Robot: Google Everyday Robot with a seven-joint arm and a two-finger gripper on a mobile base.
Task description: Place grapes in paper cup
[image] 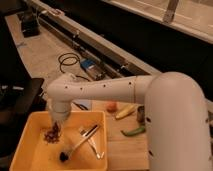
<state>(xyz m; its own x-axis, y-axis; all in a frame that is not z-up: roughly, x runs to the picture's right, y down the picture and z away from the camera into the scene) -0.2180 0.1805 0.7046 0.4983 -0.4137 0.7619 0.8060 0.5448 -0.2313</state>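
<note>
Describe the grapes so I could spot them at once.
Look above the yellow tray at the lower left. In the white arm's gripper hang the grapes: a small dark reddish cluster, unlike the black-tipped brush and the metal utensils below them.

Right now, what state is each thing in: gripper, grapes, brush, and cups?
Gripper: above the yellow tray, holding the grapes.
Grapes: held in the gripper.
Brush: lying flat in the tray.
Metal cup: upright on the table.
Paper cup: not in view.
</note>
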